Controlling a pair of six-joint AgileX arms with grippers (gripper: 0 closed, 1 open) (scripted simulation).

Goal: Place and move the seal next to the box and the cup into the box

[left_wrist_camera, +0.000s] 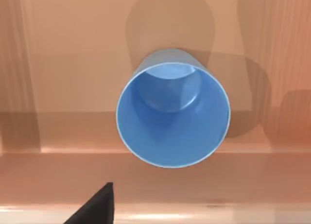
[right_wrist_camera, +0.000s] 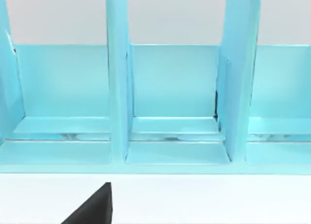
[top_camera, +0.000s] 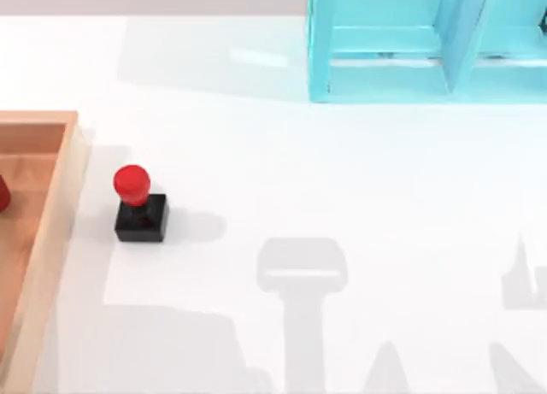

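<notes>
The seal, a red round knob on a black square block, stands upright on the white table just to the right of the box, with a small gap between them. The box is a light-brown wooden tray at the table's left edge. In the left wrist view the blue cup stands upright and empty on the floor of the box, close to one raised wall. A black piece of my left gripper hangs above that wall, apart from the cup. A black piece of my right gripper shows over the white table.
A cyan shelf unit with upright dividers stands at the back right, and the right wrist camera faces its compartments. A small red thing sits inside the box at the picture's left edge. Arm shadows fall on the table's front.
</notes>
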